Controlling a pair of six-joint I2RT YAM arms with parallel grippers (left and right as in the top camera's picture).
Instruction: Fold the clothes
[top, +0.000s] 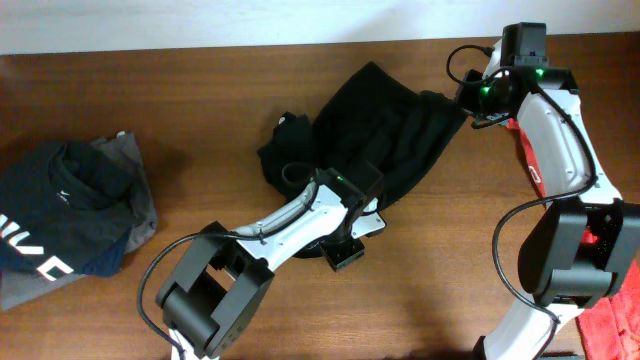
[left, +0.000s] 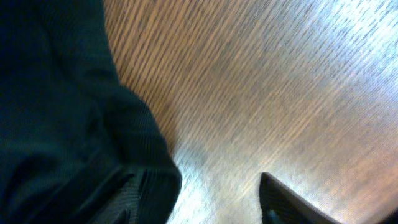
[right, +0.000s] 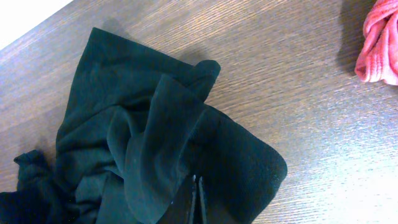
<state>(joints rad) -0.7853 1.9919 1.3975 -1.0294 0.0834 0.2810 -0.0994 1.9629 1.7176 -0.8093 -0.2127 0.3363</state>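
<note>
Wood counter (top: 200, 90): we've right pincer (right: 194, 186) clamped at 2 o'clock on black garment (top: 390, 120), likely to spread it; left pincer (top: 345, 248) open.

Garment (top: 395, 130) centre, folded pile (top: 70, 215) left — cloth (top: 615, 322) far right

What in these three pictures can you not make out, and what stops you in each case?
- Left pincer: overhead, its own wrist covers it; the left wrist view is blurred and shows two fingers apart, so how far open is unclear.
- Black garment: crumpled, lower part under the left arm; its type is unclear.
- Pile of clothes: white lettering cut off by the overhead's left edge.
- Red cloth: cut off at the overhead's corner.
</note>
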